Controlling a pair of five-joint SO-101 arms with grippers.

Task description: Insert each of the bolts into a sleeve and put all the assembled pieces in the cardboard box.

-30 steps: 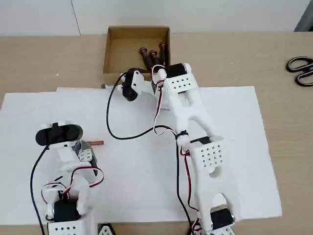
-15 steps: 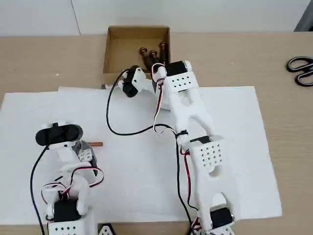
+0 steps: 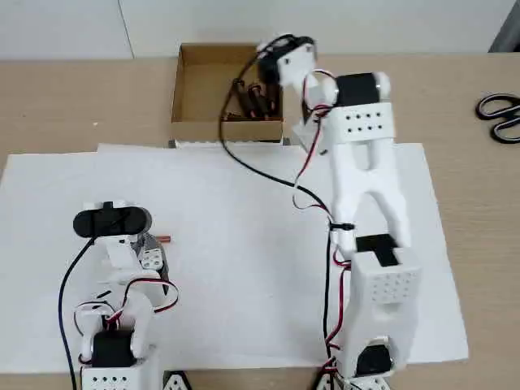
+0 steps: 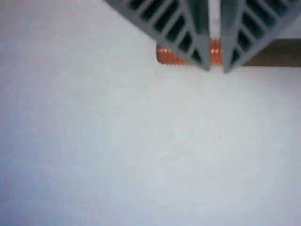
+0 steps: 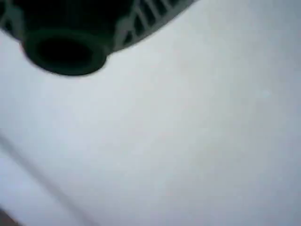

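**Left on the bolt, right beside the box**

High view: the wooden table (image 3: 81, 106) is carrying a big white paper sheet (image 3: 244, 268), and a pale wall (image 3: 244, 20) is running behind the far edge. Scissors (image 3: 500, 116) are lying on the bare wood off to the right side. The cardboard box (image 3: 207, 89) is sitting on the wood at the sheet's far edge, with a few assembled pieces (image 3: 253, 99) bunching against its right wall. My right gripper (image 3: 275, 67) is hanging just outside the near right corner of the box, arm stretched out long. I cannot tell how it is set. My left gripper (image 3: 149, 241) is sitting low over the sheet's near left part. The bolt (image 3: 163, 239) is lying on the paper, sticking out from under it toward the right.

Left wrist view: white paper is running underneath. My fingers (image 4: 183, 28) are drawn nearly together, leaving just a thin slit. The orange threaded bolt is crossing right behind the tips, showing through the slit and out to one side. I cannot tell if they are touching it. A brown stretch is continuing out the other side; not sure what it is.

Right wrist view: a pale blurred surface, plus a dark round shape (image 5: 66, 52) too blurred to identify.
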